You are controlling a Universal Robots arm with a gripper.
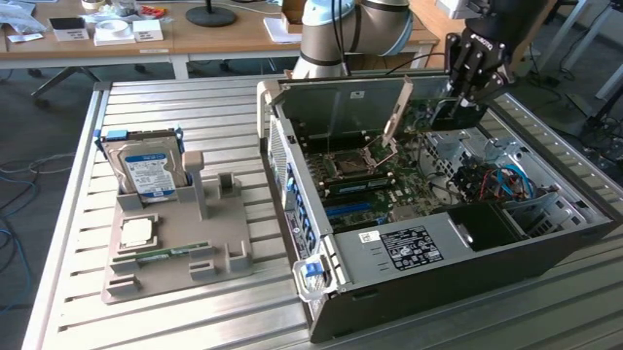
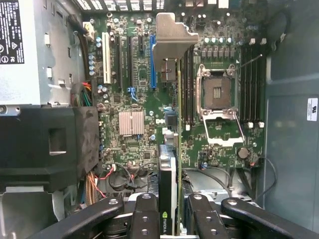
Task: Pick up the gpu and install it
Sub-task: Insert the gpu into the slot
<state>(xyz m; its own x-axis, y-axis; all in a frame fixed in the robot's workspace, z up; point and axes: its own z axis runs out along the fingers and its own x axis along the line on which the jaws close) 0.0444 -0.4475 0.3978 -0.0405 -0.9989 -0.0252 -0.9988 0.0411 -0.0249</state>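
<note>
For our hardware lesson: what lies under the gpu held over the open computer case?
The motherboard: expansion slots on one side, memory slots and the processor socket on the other. The gpu, clamped in the gripper, covers the strip of board directly beneath it.

One computer case [image 1: 438, 292] holds one motherboard [image 2: 134, 89], one processor socket [image 2: 218, 94] and one power supply box [image 1: 413, 244]. There is one graphics card [image 2: 167, 179], one gripper [image 2: 172, 219] and one robot arm [image 1: 341, 29]. One grey holder [image 1: 165, 275] carries one hard drive [image 1: 146, 168], one processor chip [image 1: 136, 232] and one memory stick [image 1: 160, 254].
</note>
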